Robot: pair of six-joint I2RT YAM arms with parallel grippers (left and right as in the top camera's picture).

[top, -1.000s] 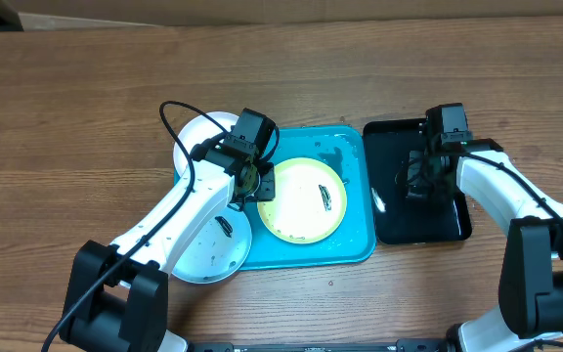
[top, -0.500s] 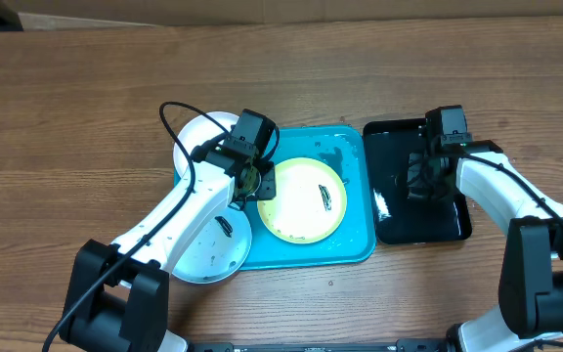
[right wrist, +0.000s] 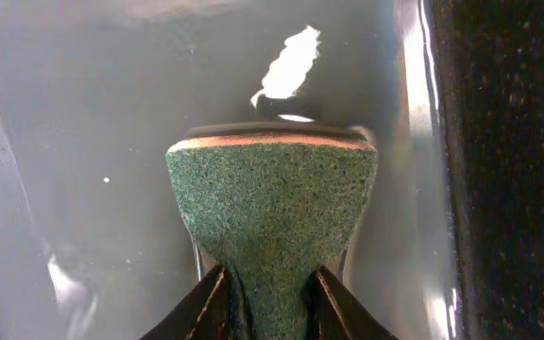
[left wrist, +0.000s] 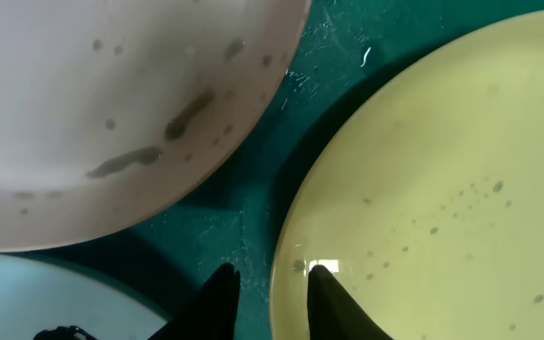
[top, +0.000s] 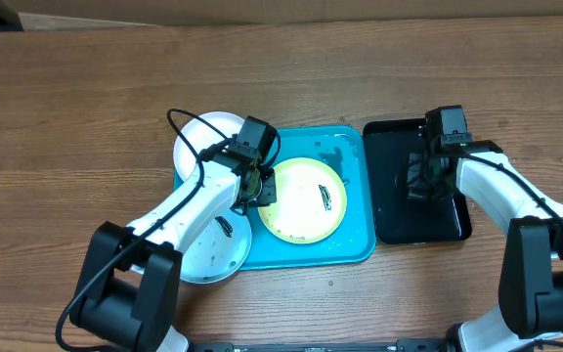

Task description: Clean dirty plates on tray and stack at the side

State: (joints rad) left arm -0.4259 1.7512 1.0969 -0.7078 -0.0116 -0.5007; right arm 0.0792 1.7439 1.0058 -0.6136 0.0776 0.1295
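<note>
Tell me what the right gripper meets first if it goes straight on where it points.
The right gripper pinches the green sponge; past that, probably the black tray's wet floor, though depth is unclear.

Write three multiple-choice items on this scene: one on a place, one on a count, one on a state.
1. Where does the round yellow-green-rimmed plate lie?
A) on the turquoise plastic tray
B) in a sink
C) on a shelf

2. How many round plates show?
A) two
B) three
C) five

3. The right claw is:
A) open and empty
B) shut on a green scouring sponge
C) shut on a plate

Key: 1 A, turquoise shows around it. 2 B, counting the white plate and the pale-blue-rimmed plate. 3 B, the sponge is pinched narrow in it.
</note>
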